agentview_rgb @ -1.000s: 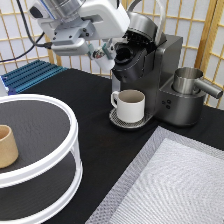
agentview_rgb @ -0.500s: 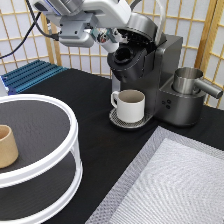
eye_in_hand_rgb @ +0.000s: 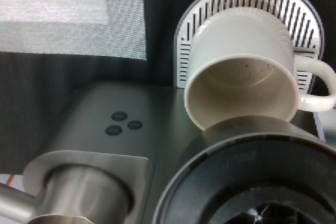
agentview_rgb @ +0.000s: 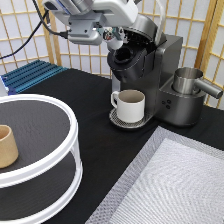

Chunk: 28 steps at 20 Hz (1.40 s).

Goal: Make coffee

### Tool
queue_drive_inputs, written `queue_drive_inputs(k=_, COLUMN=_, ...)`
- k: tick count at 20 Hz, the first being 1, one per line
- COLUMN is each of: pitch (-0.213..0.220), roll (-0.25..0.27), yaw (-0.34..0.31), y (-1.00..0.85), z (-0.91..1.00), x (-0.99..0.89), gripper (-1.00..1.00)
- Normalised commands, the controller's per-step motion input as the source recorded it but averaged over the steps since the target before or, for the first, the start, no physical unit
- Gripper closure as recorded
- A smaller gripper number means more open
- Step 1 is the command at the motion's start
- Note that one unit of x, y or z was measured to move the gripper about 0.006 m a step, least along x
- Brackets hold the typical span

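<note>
The dark coffee machine [agentview_rgb: 165,75] stands at the exterior view's top right with its lid raised and its brew chamber [agentview_rgb: 125,55] open. My gripper [agentview_rgb: 114,41] hangs just above the chamber's left edge, shut on a small white coffee pod [agentview_rgb: 114,44]. A white handled mug [agentview_rgb: 131,105] stands on the drip tray under the spout. In the wrist view the mug [eye_in_hand_rgb: 240,85] and the round dark chamber rim [eye_in_hand_rgb: 225,175] show from above; the pod is hidden there.
A steel pitcher [agentview_rgb: 187,80] sits on the machine's right side. A white two-tier round stand [agentview_rgb: 50,160] at the left bears a tan cup [agentview_rgb: 6,146]. A grey mesh mat [agentview_rgb: 175,185] lies at the bottom right. A blue rack [agentview_rgb: 30,75] lies at the back left.
My gripper has moved to the exterior view's right, from beside the machine to just over its open brew chamber. The mug and machine have not moved.
</note>
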Motion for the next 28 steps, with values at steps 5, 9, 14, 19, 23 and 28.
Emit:
queue_drive_inputs(k=5, pitch=0.016, roll=0.023, yaw=-0.029, y=0.16, z=0.00, x=0.26, gripper=1.00)
queue_drive_inputs(k=9, pitch=0.027, roll=0.028, yaw=-0.041, y=0.13, z=0.07, x=0.39, gripper=1.00)
queue_drive_inputs(k=14, pitch=0.027, roll=0.032, yaw=-0.035, y=0.17, z=0.00, x=0.15, gripper=1.00)
queue_drive_inputs(k=19, pitch=0.031, roll=0.019, yaw=-0.023, y=0.24, z=0.16, x=0.19, gripper=1.00)
queue_drive_inputs(k=23, pitch=0.028, roll=0.037, yaw=-0.038, y=0.01, z=-0.01, x=0.21, gripper=1.00)
queue_drive_inputs(k=28, pitch=0.020, roll=0.035, yaw=-0.044, y=0.00, z=-0.14, x=0.16, gripper=1.00)
